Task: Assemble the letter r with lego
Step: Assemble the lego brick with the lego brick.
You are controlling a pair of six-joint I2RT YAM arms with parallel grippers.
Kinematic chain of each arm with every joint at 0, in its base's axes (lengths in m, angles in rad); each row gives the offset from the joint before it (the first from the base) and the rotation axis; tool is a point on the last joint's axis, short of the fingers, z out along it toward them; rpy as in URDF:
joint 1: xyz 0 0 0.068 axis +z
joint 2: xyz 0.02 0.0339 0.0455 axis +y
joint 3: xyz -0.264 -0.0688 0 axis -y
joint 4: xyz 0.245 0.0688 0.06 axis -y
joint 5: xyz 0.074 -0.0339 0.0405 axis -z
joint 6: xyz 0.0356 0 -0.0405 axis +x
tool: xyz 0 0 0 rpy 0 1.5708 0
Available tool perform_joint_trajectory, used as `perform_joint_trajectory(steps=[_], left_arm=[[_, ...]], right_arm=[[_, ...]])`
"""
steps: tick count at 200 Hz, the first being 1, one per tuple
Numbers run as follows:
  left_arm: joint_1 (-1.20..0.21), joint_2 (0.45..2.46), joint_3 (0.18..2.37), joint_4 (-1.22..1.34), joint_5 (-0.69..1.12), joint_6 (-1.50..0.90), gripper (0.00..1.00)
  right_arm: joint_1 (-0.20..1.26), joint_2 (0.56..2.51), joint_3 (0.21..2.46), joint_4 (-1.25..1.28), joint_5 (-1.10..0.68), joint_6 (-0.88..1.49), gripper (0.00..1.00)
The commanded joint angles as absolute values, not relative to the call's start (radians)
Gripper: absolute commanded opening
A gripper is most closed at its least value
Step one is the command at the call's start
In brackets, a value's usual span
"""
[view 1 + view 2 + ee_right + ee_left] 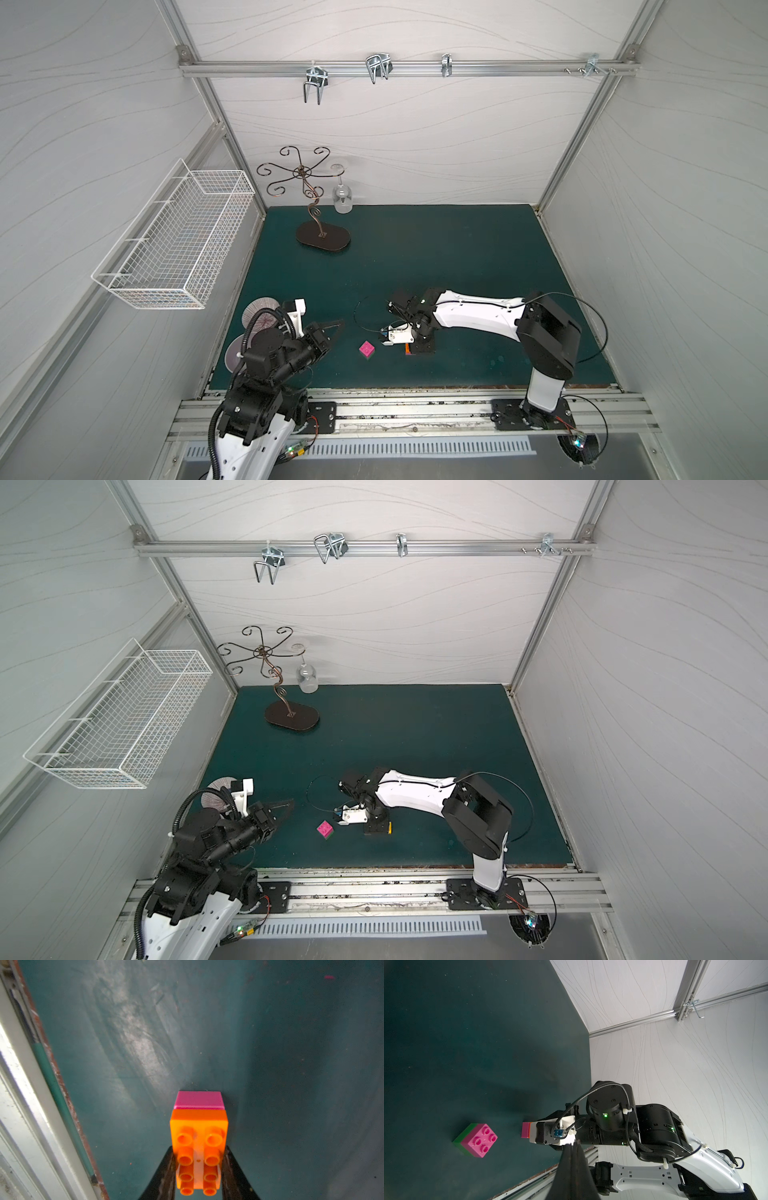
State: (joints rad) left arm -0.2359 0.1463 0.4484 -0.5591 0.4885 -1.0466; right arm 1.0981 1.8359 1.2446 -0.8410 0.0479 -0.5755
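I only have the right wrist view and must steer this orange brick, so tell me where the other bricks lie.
Observer: A magenta square plastic brick sits on a green square brick, on the dark teal mat between both arms.
Operator: Report the other arm.
Observer: The left gripper is shut, empty, clear of that stack.
Operator: Name anything I'm missing here.
Observer: A yellow plastic sliver shows beside the right gripper holding your long orange studded brick.

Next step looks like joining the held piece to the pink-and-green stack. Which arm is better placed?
Probably right. The right gripper is clamped on the orange brick, a pink brick joined to it, close to the pink-and-green stack. The left gripper is shut and empty.
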Motion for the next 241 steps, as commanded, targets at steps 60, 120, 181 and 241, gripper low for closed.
perform_joint_trajectory(steps=[60, 120, 181, 241], left_arm=[[-0.239, 0.145, 0.492, -0.568, 0.484, -1.016, 0.00], [-0.239, 0.144, 0.491, -0.575, 0.481, -1.012, 0.00], [-0.238, 0.145, 0.491, -0.588, 0.479, -1.009, 0.00], [-0.239, 0.145, 0.488, -0.594, 0.476, -1.006, 0.00]], right_arm=[[1.132, 1.977, 1.285, -1.003, 0.151, -0.527, 0.00], [1.139, 1.945, 1.316, -0.986, 0.174, -0.495, 0.18], [1.146, 1.884, 1.336, -0.964, 0.171, -0.476, 0.47], [1.147, 1.819, 1.373, -0.934, 0.165, -0.445, 0.58]])
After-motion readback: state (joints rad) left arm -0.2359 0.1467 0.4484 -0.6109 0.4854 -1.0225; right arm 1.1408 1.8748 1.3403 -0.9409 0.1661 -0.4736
